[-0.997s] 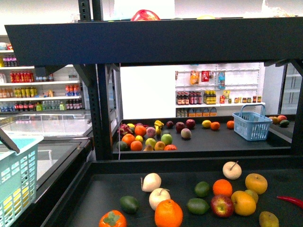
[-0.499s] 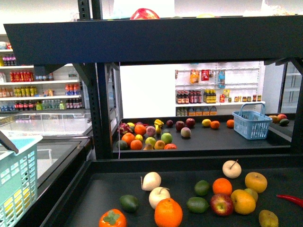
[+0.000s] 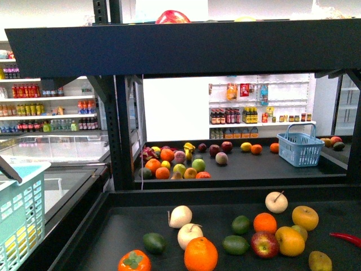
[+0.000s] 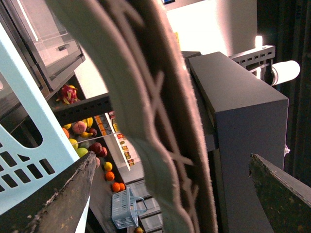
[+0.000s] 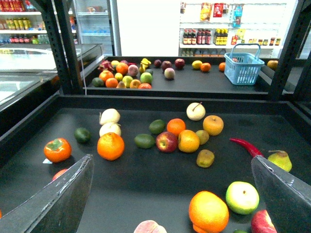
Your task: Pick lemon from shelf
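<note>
The left gripper and right gripper are both wide open and empty, so the right one should drop slowly over the small yellow lemon, which I think touches the orange fruit on the shelf.

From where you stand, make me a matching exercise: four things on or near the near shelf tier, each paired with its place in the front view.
Things:
1. persimmon
2. red chili pepper
3. blue basket
4. red apple

Places:
A. far tier, right side
B. near tier, right edge
C. near tier, front left, beside the big orange
D. near tier, between a green avocado and a yellow-orange fruit

Pairs: 1-C, 2-B, 3-A, 4-D
</note>
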